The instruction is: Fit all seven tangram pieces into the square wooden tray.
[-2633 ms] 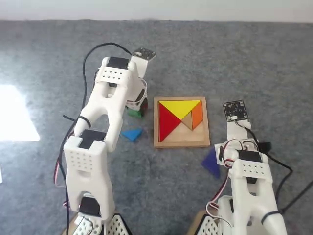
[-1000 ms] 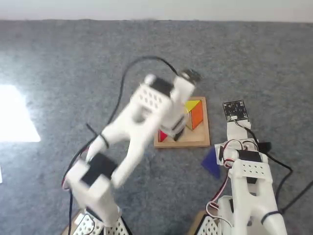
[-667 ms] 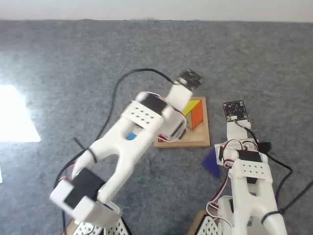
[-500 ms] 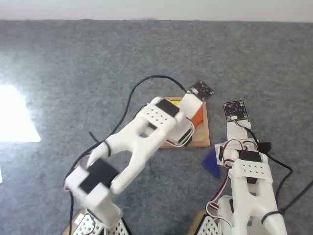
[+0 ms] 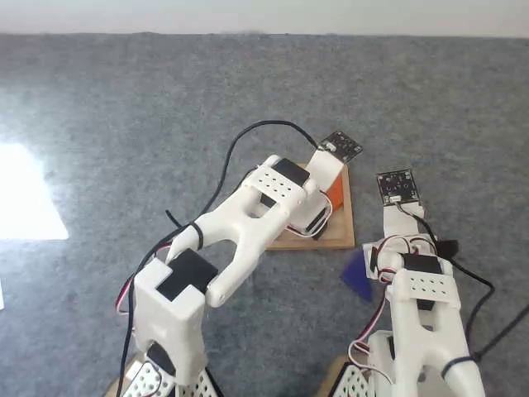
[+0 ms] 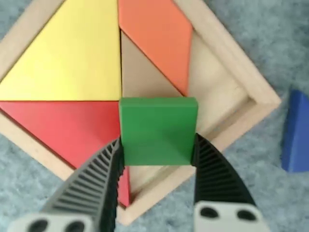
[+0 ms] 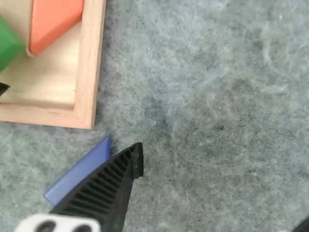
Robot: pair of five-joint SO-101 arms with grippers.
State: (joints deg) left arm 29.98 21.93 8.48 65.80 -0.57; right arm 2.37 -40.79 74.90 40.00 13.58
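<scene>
Square wooden tray [image 6: 234,58] lies on the grey, felt-like table [image 5: 124,99]. A large yellow triangle [image 6: 72,58], a large red triangle [image 6: 63,125] and an orange parallelogram [image 6: 154,38] lie flat inside it. The left pincer [image 6: 157,145] pinches a green square piece [image 6: 158,130] by two opposite sides, over the bare wooden area next to the red triangle and below the orange parallelogram. Whether the square touches the tray floor is hard to tell. A dark blue piece [image 7: 79,169] lies flat on the table just outside the tray's rim, beside one finger of the right pincer [image 7: 219,183] – its fingers seem spread wide, holding nothing.
</scene>
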